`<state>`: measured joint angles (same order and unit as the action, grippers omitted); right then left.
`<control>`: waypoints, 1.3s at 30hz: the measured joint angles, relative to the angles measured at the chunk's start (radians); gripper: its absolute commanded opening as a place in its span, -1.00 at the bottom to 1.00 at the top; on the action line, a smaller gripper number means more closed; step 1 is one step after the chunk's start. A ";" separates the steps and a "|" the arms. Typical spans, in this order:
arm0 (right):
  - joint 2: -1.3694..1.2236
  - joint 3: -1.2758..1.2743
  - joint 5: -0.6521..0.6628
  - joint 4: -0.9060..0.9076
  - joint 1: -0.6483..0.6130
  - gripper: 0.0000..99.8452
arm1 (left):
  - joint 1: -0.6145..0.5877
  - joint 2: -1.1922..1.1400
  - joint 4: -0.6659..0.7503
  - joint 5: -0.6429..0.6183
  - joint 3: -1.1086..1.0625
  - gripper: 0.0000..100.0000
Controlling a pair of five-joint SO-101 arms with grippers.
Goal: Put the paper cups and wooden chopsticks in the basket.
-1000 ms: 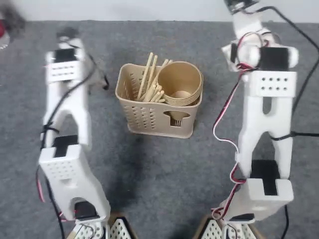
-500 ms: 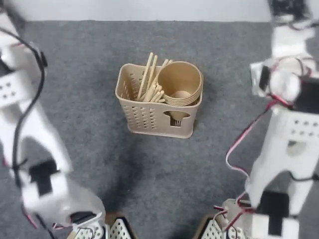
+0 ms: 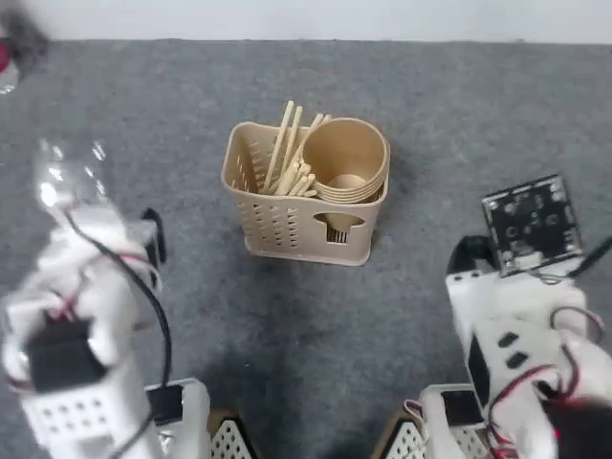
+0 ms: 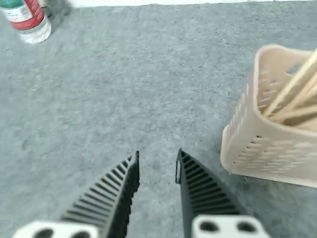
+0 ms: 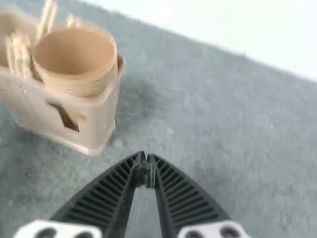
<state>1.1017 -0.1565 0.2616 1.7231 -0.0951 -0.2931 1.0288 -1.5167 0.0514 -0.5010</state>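
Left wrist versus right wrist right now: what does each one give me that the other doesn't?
Left wrist view: the open left gripper above the grey mat, and a red-labelled bottle far off. Right wrist view: the shut right gripper and the stacked paper cups in the basket. Both: the basket, with wooden chopsticks standing in it, on the mat.

In the high view both arms are smeared and run off the lower edge, the left arm (image 3: 81,316) at 8 o'clock from the basket (image 3: 277,225), the right arm (image 3: 516,325) at 4 o'clock; a bottle (image 3: 6,67) at 10 o'clock is a clipped blur. The basket's wall hides the lower ends of the wooden chopsticks (image 3: 285,143) and most of the paper cups (image 3: 346,158), whose nested rims are too close to count, perhaps four. The left wrist view cuts the basket off.
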 measured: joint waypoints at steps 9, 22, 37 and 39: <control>0.367 -0.798 -0.009 -0.488 0.114 -0.99 | 0.023 0.387 0.399 0.002 -0.718 -0.77; 0.700 -1.508 -0.087 -0.841 0.224 -0.99 | 0.138 0.605 0.609 0.009 -1.174 -0.78; 0.698 -1.507 -0.232 -0.413 0.127 -0.99 | 0.083 0.773 0.262 0.009 -1.192 -0.99; 0.698 -1.507 -0.232 -0.413 0.095 -0.99 | 0.083 0.773 0.262 0.009 -1.192 -0.98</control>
<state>1.7998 -1.6632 0.0299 1.3103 0.0000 -0.2102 1.8021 -1.2543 0.0606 -1.6932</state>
